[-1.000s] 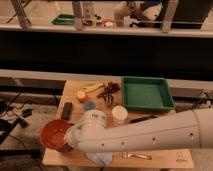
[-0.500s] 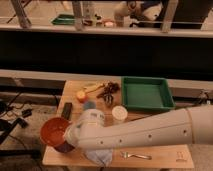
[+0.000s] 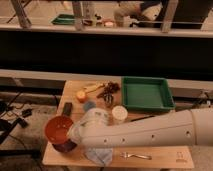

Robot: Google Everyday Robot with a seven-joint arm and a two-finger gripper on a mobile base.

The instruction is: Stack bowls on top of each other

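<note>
Reaching across the worktop [image 3: 165, 153] from the right, the white arm [image 3: 150, 131] ended with its gripper [image 3: 74, 135] at the front left corner, holding the orange-red bowl [image 3: 57, 129]. That bowl was over the dark purple bowl [image 3: 64, 147], whose rim showed below it. The green tray [image 3: 146, 94] lay at the back right, the white cup [image 3: 119, 113] mid-table.

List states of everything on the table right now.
Orange bowl: tipped, held in the gripper just above the purple bowl.
Purple bowl: under the orange one, mostly hidden.
Gripper: at the bowls, hidden behind the arm.
Green tray: flat, looks empty.
White cup: upright.
Cloth: crumpled at the front edge.
Fork: lying flat.
</note>
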